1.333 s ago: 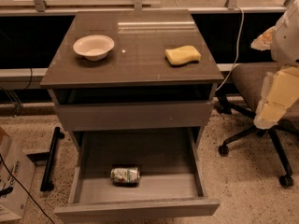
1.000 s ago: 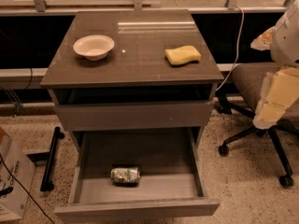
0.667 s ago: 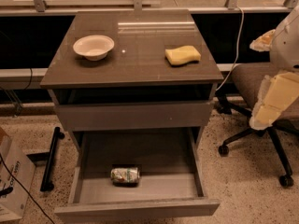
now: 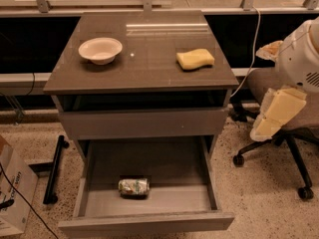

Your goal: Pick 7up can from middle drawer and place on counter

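The 7up can [image 4: 133, 187] lies on its side in the open middle drawer [image 4: 149, 222], left of centre and near the drawer's front. The drawer is pulled out from the bottom of the cabinet. The counter [image 4: 144, 68] is the glossy dark top slab above it. My gripper [image 4: 271, 119], with cream-coloured parts on a white arm, hangs at the right of the cabinet, higher than the counter. It is well apart from the can and holds nothing that I can see.
A white bowl [image 4: 100, 50] sits at the counter's left and a yellow sponge [image 4: 195, 59] at its right. An office chair [image 4: 291, 138] stands behind my gripper on the right. A cardboard box [image 4: 12, 193] and a black bar [image 4: 54, 171] are on the floor at the left.
My gripper has drifted a little to the left and down, toward the cabinet's right side. The can, drawer, bowl and sponge have not moved.
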Motion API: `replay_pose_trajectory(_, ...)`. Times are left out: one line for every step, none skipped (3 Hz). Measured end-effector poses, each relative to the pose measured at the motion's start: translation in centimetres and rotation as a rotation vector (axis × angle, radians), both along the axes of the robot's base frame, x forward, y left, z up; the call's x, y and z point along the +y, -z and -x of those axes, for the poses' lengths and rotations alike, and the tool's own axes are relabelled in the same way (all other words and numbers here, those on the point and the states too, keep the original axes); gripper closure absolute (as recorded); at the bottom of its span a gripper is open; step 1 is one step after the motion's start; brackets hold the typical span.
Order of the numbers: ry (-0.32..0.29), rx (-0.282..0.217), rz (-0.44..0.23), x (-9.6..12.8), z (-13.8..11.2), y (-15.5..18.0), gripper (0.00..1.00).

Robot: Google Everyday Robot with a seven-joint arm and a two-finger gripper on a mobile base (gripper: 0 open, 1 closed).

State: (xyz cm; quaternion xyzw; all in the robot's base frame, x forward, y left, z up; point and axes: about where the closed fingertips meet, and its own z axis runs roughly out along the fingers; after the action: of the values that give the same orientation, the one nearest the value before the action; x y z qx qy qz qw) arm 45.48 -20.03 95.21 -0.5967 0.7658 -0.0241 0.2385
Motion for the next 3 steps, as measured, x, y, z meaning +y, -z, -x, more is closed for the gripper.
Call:
replay_pose_trajectory(0.011, 0.004, 0.005, 0.4, -0.1, 0.5, 0.00)
replay_pose_trajectory(0.022, 0.043, -0.042, 2.4, -0.1, 3.6, 0.00)
replay_pose_trajectory(0.036, 0.092, -0.115, 4.6, 0.0, 8.0, 0.00)
